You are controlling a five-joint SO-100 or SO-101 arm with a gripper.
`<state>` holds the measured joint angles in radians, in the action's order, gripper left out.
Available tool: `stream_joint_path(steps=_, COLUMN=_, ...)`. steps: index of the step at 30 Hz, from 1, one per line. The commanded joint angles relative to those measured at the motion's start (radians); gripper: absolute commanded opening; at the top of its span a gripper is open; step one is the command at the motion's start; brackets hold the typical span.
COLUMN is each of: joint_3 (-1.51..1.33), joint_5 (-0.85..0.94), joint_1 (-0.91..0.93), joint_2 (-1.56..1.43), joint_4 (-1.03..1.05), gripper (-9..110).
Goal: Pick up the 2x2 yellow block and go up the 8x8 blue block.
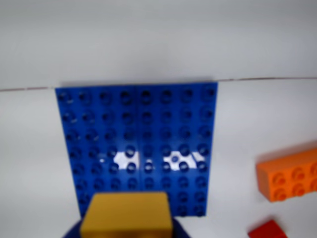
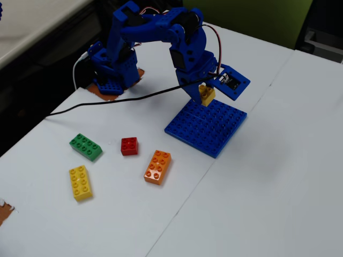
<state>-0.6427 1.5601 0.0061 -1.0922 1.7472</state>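
One blue baseplate point(image 2: 206, 127); five bricks: small yellow point(image 2: 206, 95), long yellow point(image 2: 80, 182), orange point(image 2: 157, 166), red point(image 2: 129, 145), green point(image 2: 86, 146).

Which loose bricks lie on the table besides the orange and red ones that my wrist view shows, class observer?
Observer: In the fixed view a green brick and a long yellow brick lie left of the red brick and the orange brick.
Operator: Is the 2x2 yellow block touching the plate?
Observer: No. The gripper holds the 2x2 yellow block in the air above the far edge of the 8x8 blue block.
Operator: Where is the arm's base?
Observer: At the table's far left corner, beyond the baseplate.
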Motion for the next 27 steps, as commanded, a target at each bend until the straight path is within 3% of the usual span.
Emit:
stream_joint_path(steps=1, joint_3=0.021, joint_5=0.006, joint_1=-0.002, joint_2=-0.028, joint_4=0.005, gripper=0)
stream_joint_path(steps=27, joint_3=0.006, joint_5=0.006, joint_1=0.002, joint_2=-0.043, joint_4=0.006, gripper=0)
